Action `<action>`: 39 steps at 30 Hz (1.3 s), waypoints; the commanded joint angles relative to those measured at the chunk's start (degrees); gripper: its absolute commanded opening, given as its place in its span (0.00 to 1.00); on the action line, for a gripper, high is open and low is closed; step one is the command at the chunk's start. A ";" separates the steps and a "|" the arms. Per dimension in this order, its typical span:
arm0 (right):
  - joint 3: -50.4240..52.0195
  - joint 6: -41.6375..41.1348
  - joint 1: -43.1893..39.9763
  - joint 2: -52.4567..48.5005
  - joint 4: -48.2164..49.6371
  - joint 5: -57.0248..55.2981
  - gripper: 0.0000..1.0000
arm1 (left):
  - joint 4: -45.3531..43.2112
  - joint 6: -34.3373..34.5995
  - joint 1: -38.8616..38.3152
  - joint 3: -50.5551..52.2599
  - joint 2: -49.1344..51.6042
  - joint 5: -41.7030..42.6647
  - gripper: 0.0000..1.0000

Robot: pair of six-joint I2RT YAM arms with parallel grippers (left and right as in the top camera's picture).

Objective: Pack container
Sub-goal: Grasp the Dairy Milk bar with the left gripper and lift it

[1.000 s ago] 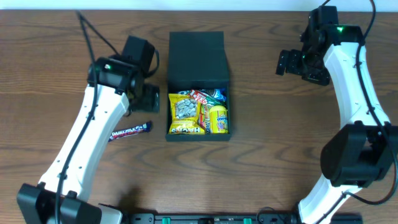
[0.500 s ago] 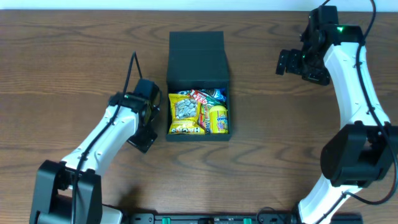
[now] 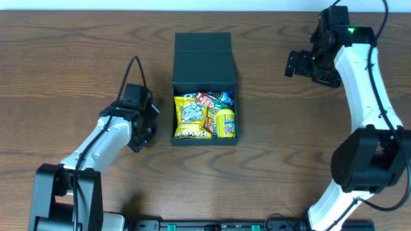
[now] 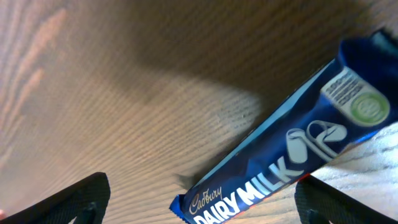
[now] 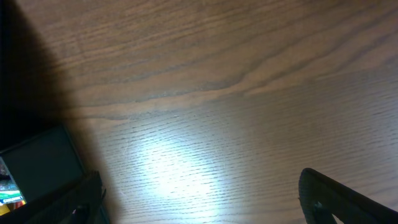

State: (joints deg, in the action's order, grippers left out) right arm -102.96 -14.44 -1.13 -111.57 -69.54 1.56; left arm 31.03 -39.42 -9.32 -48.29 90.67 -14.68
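Note:
The dark teal container (image 3: 204, 140) stands open at mid-table with its lid (image 3: 203, 61) folded back. Several snack packets (image 3: 192, 117) lie inside. A blue Dairy Milk bar (image 4: 292, 155) lies flat on the table. In the left wrist view it sits between the open jaws of my left gripper (image 4: 205, 208). In the overhead view my left gripper (image 3: 139, 133) covers the bar, just left of the container. My right gripper (image 3: 304, 65) is open and empty, hovering at the far right. A corner of the container (image 5: 37, 163) shows in the right wrist view.
The brown wooden table (image 3: 289, 160) carries nothing else in view. My right gripper (image 5: 205, 199) looks down on bare wood. A black rail (image 3: 212, 224) runs along the table's front edge.
My left arm has swung toward the front and lowered over the Dairy Milk bar, which is now hidden under the gripper from overhead. The right arm has not moved.

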 commanded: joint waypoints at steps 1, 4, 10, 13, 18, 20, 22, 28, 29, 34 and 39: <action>-0.74 -0.26 -0.28 0.79 -0.07 0.22 0.99 | 0.26 -1.97 1.46 0.26 0.20 5.79 0.99; -0.74 -0.28 -0.28 0.79 -0.09 0.39 0.99 | 0.22 -1.95 1.55 0.26 0.20 9.81 1.00; -0.74 -0.31 -0.28 0.79 -0.07 2.12 0.99 | 0.04 -1.97 1.70 0.28 2.29 12.92 0.91; -0.74 -0.31 -0.28 0.79 -0.15 2.16 0.99 | -0.52 -1.99 1.77 0.26 4.61 12.81 0.88; -0.74 -0.31 -0.28 0.79 -0.74 2.14 0.99 | -2.75 -1.73 1.79 0.26 5.55 12.83 0.82; -0.74 -0.31 -0.28 0.79 -0.90 2.14 0.99 | -3.32 -1.70 1.79 0.26 5.55 12.83 0.76; -0.74 -0.31 -0.28 0.79 -1.18 2.14 0.99 | -3.21 -1.49 1.79 0.26 5.57 12.83 0.53; -0.74 -0.31 -0.28 0.79 -1.22 2.14 0.99 | -2.73 2.43 1.81 0.26 5.57 12.81 0.31; -0.74 -0.31 -0.28 0.79 -1.22 2.14 0.98 | -2.56 2.64 1.79 0.26 5.57 12.79 0.31; -0.74 -0.28 -0.28 0.79 -1.18 2.12 0.99 | -3.06 7.98 1.79 -0.02 5.57 9.29 0.17; -0.74 -0.31 -0.31 0.79 -0.76 2.12 0.99 | -1.79 20.98 1.77 -5.01 5.51 1.99 0.09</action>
State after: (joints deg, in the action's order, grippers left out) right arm -102.96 -14.44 -1.13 -111.57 -70.57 3.27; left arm 28.77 -27.73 -7.88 -49.39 95.61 -7.90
